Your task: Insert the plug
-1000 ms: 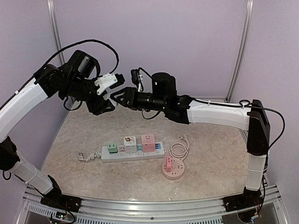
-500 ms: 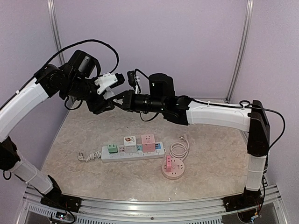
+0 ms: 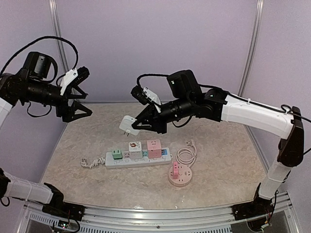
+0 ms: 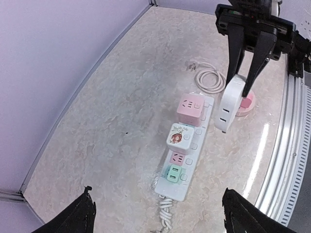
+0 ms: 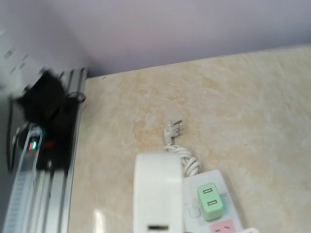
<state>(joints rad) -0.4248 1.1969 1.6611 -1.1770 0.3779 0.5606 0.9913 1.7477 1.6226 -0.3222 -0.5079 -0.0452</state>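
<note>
My right gripper (image 3: 137, 123) is shut on a white plug (image 3: 127, 125), which hangs prongs-down high in the air, well above the table and the white power strip (image 3: 138, 158). In the left wrist view the black fingers (image 4: 234, 51) pinch the plug (image 4: 229, 104) from above, beside the strip (image 4: 192, 155). In the right wrist view the plug (image 5: 158, 191) fills the lower middle. The strip carries a green adapter (image 4: 172, 173), a white cartoon cube (image 4: 181, 136) and a pink cube (image 4: 188, 104), with a bare pink socket (image 4: 177, 158) between green and white. My left gripper (image 3: 83, 102) is open and empty, high at the far left.
A round pink socket hub (image 3: 180, 174) with a coiled white cord (image 3: 186, 155) lies right of the strip. The strip's own knotted cord and plug (image 5: 174, 130) trail off its left end. Purple walls enclose the back and sides, and a metal rail (image 4: 286, 145) runs along the near edge.
The grippers were together high at the back. The left one has opened and swung away to the left; the right one has shut on the plug and carried it nearly level, still high in the air.
</note>
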